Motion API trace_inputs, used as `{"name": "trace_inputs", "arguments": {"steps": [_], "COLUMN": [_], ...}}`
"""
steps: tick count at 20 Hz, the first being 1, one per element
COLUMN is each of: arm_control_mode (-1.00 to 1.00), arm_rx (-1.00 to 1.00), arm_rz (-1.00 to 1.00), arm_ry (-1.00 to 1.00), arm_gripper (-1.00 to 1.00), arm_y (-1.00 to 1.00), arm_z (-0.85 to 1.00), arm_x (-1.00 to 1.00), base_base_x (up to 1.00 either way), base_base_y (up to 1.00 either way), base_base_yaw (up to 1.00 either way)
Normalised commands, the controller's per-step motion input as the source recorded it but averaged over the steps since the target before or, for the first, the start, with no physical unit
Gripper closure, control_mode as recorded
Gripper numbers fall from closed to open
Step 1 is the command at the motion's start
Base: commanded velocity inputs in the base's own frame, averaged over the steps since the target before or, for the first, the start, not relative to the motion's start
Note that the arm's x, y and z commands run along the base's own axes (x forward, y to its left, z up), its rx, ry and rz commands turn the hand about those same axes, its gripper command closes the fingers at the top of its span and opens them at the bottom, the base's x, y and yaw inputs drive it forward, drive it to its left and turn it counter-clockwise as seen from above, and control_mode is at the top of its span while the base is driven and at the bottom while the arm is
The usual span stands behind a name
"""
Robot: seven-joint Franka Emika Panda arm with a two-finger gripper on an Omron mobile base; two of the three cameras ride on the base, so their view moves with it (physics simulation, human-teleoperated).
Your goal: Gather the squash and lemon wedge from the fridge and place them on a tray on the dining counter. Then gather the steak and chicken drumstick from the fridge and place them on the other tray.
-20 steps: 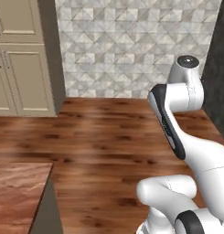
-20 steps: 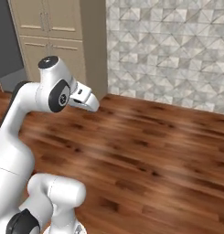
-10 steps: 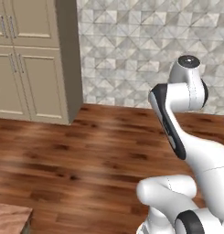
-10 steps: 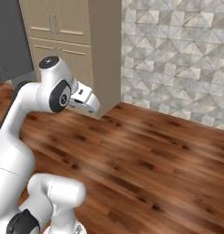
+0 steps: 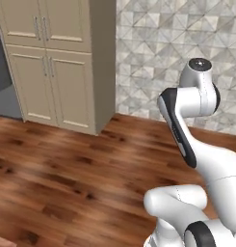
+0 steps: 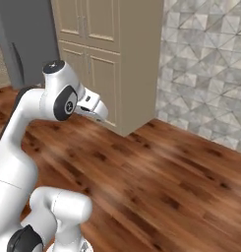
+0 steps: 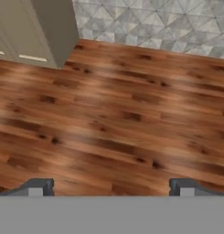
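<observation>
The fridge [image 6: 26, 44] stands at the upper left of the right base view, grey, dark handle visible, adjoining the beige cabinet [image 6: 109, 54]. The gripper [image 7: 111, 186] hangs over bare wood floor [image 7: 122, 119], fingers [image 7: 38, 186] spread wide, holding nothing. A grey tiled wall [image 5: 187, 43] fills the upper right of the left base view.

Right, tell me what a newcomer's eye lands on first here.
The white arm with dark joints fills the foreground, its open two-finger gripper empty over the reddish-brown plank floor. Behind stand tall beige panelled cabinets, a grey geometric tiled wall right of them, the plain grey fridge left.
</observation>
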Motion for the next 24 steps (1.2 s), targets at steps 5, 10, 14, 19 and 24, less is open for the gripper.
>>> {"name": "trace_inputs", "arguments": {"steps": [5,10,14,19,24], "arm_control_mode": [1.00,1.00,1.00,1.00,1.00], "arm_rx": [0.00,0.00,0.00,0.00,0.00], "arm_rz": [0.00,0.00,0.00,0.00,0.00], "arm_ry": [0.00,0.00,0.00,0.00,0.00], "arm_gripper": [-1.00,-1.00,-1.00,-1.00,-1.00], "arm_y": [0.00,0.00,0.00,0.00,0.00], "arm_z": [0.00,0.00,0.00,0.00,0.00], "arm_x": [0.00,0.00,0.00,0.00,0.00], "base_base_x": [0.65,0.65,0.64,0.62,0.70], "base_base_y": [-0.09,-0.06,-0.02,0.00,0.00], "base_base_yaw": [0.41,0.44,0.44,0.43,0.44]}}
